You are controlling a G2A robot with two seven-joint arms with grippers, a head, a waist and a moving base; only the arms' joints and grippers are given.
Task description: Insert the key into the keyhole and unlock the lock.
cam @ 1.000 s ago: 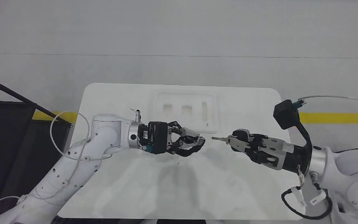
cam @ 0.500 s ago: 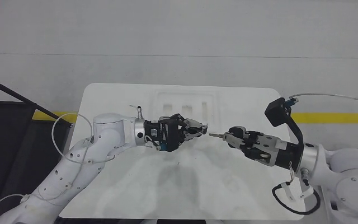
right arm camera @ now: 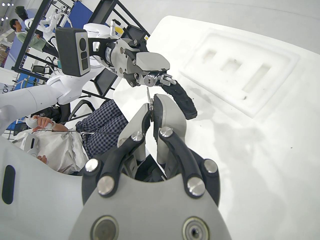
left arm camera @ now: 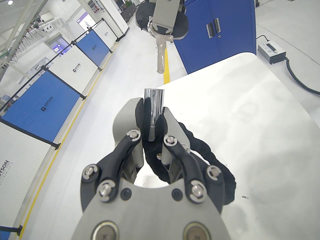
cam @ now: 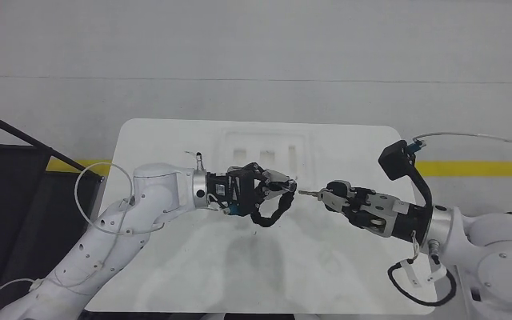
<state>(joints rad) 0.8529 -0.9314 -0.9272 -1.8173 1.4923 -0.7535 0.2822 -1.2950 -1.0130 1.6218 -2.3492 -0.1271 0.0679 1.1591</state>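
White table (cam: pixel 160 144) on a pale grey floor, with a yellow line (cam: pixel 472 168) beside it; a foam tray (cam: pixel 268 152) with three recesses lies at the table's far side. Over the middle of the table we see the left gripper (cam: pixel 282 190) pinching the lock (left arm camera: pixel 153 106) by its chrome cylinder, its black cable loop hanging below and its keyhole (right arm camera: pixel 149 80) facing the other arm. The right gripper (cam: pixel 326 195) is pressed together on the head of the key (cam: pixel 307 193), whose blade points at the cylinder. Compared with a second ago, the arms have drawn together and the wide gap between key tip and lock has shrunk to a sliver. The cable loop, tucked up half a second ago, now dangles. We judge alignment nearly done and insertion not yet begun: in both wrist views the tip stands just short of the keyhole. Behind, we note a blue cabinet (left arm camera: pixel 225 21) and blue-and-white barriers (left arm camera: pixel 57 96).
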